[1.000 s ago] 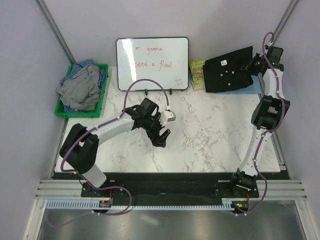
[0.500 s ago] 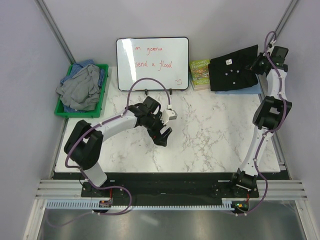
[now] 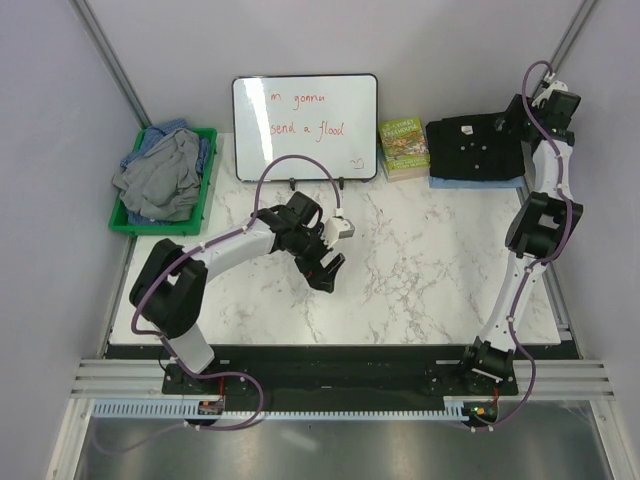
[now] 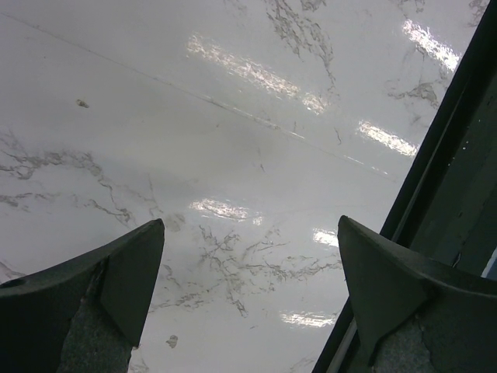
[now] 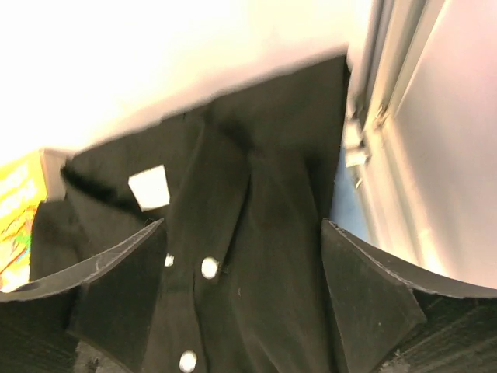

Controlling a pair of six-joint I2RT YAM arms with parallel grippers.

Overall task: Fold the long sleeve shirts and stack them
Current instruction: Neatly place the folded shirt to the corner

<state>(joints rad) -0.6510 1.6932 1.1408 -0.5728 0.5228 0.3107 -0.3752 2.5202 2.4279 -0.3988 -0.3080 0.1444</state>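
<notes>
**Top cam clean, wrist cams rougher**

The overhead view is bright, even and sharp. The whiteboard (image 3: 305,127) shows no glare and its red writing reads fine. In front of the whiteboard, the marble table (image 3: 430,270) carries only faint, soft shadows under the arms. The left wrist view catches streaky white reflections of lights on that glossy table, and the fingers (image 4: 116,287) of the left gripper (image 4: 250,224) go nearly silhouette. The right wrist view is smeared all over. The black shirt (image 5: 264,233) loses detail, its buttons (image 5: 209,267) are pale blobs, and the background is blown out white.
</notes>
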